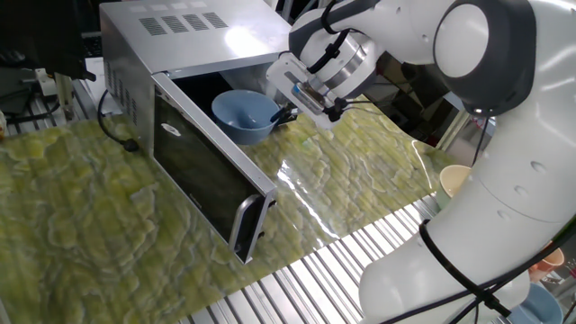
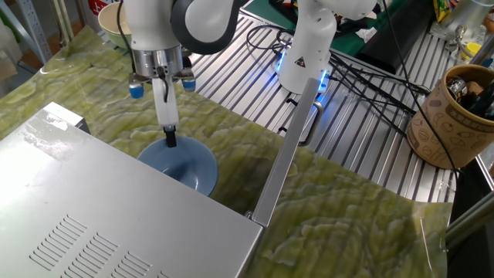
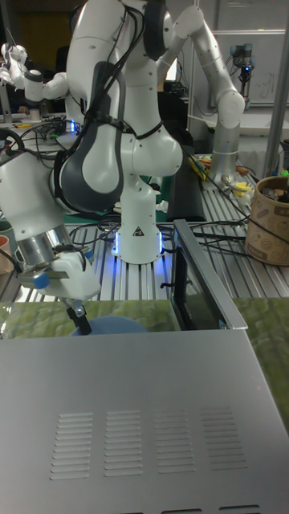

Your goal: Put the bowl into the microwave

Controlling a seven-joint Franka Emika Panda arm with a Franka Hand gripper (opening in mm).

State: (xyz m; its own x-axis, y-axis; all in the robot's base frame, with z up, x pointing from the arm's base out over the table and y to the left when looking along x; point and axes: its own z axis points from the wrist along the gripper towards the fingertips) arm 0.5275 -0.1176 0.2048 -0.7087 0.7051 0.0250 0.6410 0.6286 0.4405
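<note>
- One white robot arm (image 1: 468,135) fills the right side of one fixed view, its base rising from the slatted metal table (image 1: 360,261) and its wrist reaching left toward the oven opening.
- Next in size, the microwave (image 1: 180,54) is a silver box with vent slots on its top; its dark glass door (image 1: 202,175) hangs open, swung out over the green marbled mat (image 1: 81,216). In the tall fixed view the door (image 3: 197,277) stands edge-on, to the right of the blue rim.
- Next, the brown patterned pot (image 2: 455,116) sits well apart on the slats at the far right of the other fixed view, with dark items inside it.
- Then the bowl (image 1: 245,112), light blue and glossy, sits upright at the mouth of the microwave, just at the front of the cavity. In the other fixed view its rim (image 2: 189,158) juts out from under the oven's top edge, so part of it is inside and part is in front.
- A cream bowl (image 2: 114,22) rests near the mat's far corner, behind the wrist.
- Smallest, the gripper (image 1: 290,113) has its dark fingertips pinched close together on the bowl's near rim, gripping the wall; the other fixed view shows the narrow fingers (image 2: 170,139) coming straight down onto that rim.
</note>
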